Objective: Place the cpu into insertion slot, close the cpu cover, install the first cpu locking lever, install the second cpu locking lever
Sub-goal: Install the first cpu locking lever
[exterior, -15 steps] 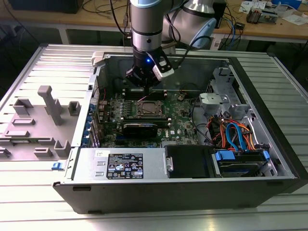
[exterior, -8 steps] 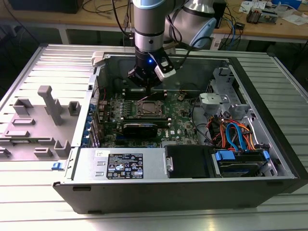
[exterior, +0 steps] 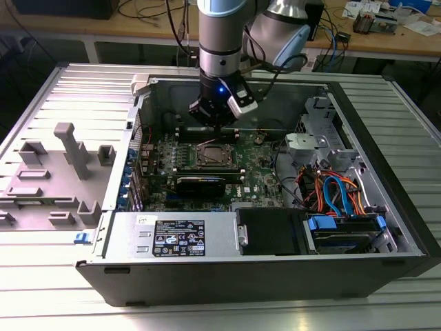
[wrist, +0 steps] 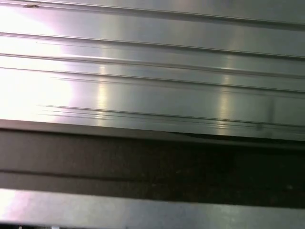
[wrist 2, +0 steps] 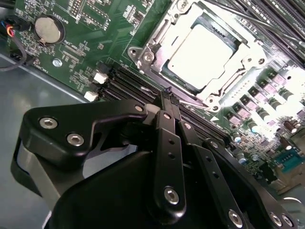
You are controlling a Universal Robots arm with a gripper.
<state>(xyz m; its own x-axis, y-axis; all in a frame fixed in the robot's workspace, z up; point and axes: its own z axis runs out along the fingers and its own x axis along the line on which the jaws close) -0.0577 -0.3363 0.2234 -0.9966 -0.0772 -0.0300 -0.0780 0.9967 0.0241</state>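
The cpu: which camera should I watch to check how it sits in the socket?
The second wrist view: the cpu appears close up, lying in the insertion slot. In the exterior view the insertion slot is small and distant below the gripper. The first wrist view faces ribbed metal.

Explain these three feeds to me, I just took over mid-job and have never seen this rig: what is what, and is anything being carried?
The exterior view shows a robot arm reaching into an open computer case lying on a ribbed metal table. Its gripper hangs just above the green motherboard, near the insertion slot. The second wrist view looks past the gripper: its jaws are together with nothing between them. Beyond, the cpu sits in the slot with the cpu cover framing it. The first wrist view faces ribbed metal.
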